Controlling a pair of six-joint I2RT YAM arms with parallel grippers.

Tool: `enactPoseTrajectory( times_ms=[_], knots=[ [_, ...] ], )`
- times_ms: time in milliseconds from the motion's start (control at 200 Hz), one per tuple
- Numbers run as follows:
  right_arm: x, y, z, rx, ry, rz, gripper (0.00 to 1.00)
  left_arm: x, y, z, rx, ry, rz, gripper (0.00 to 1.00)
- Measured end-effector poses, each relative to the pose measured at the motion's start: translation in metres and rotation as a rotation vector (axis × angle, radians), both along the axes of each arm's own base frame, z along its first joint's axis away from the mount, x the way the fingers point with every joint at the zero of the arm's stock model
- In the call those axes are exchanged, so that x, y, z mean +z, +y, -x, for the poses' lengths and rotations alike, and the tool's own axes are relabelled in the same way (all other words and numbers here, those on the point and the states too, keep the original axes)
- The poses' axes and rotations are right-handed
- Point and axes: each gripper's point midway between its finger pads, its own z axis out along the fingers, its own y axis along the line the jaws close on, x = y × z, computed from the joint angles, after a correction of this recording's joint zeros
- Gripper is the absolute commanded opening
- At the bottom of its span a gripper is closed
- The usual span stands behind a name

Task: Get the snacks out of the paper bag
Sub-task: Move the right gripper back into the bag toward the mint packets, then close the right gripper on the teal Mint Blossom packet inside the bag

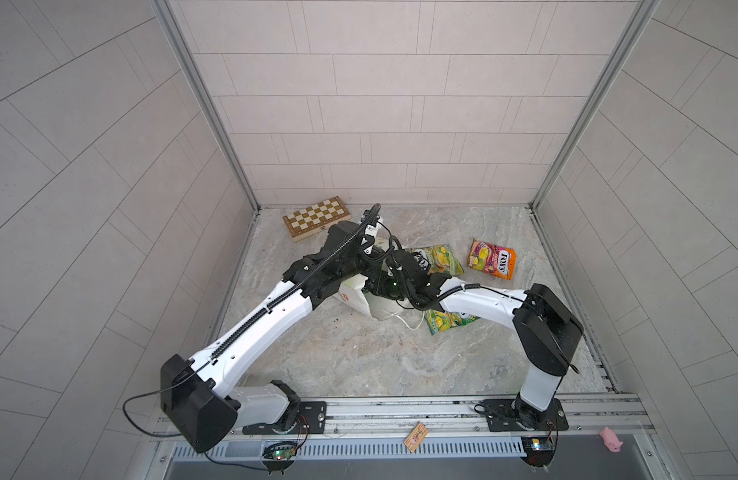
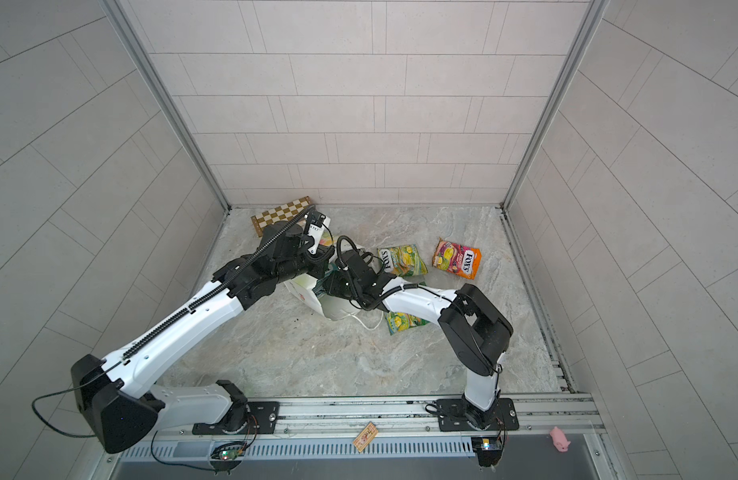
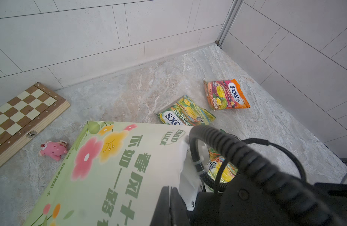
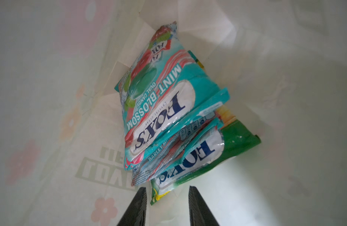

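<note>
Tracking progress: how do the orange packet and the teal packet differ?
The orange packet lies on the table, outside the bag; the teal packet sits inside it. The orange packet lies alone; the teal packet tops other packets. Both are glossy FOX'S packets.

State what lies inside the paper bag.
The paper bag holds overlapping FOX'S packets: teal Mint Blossom packet, second teal packet, green packet. Anything behind them is covered.

The paper bag point(image 2: 307, 293) lay on its side on the desk point(image 2: 317, 361), left arm point(image 2: 184, 328) and right arm point(image 2: 417, 300) meeting over it. One green-yellow packet point(image 2: 401, 260) and the pink-orange packet point(image 2: 456, 258) lay apart to its right; a second green-yellow packet point(image 2: 400, 323) showed partly under the right arm.
</note>
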Motion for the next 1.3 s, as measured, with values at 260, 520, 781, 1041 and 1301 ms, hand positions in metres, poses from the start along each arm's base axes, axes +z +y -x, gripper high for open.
enactPoseTrajectory(
  times_ms=[260, 520, 781, 1041, 1301],
  knots=[
    [-0.016, 0.003, -0.013, -0.045, 0.017, 0.022, 0.31, 0.0, 0.0, 0.0, 0.0, 0.002, 0.003, 0.0],
    [-0.016, 0.006, -0.023, -0.062, 0.013, 0.019, 0.32, 0.0, 0.0, 0.0, 0.003, 0.003, 0.007, 0.0],
    [-0.025, 0.013, -0.033, -0.077, 0.028, 0.014, 0.27, 0.002, -0.001, -0.001, 0.004, -0.005, 0.012, 0.0],
    [-0.037, 0.019, -0.036, -0.072, 0.044, 0.011, 0.0, 0.002, 0.001, -0.003, 0.016, -0.008, 0.009, 0.0],
    [-0.035, 0.011, -0.025, -0.027, 0.019, 0.034, 0.0, -0.002, 0.003, -0.005, 0.032, -0.002, -0.007, 0.0]
  ],
)
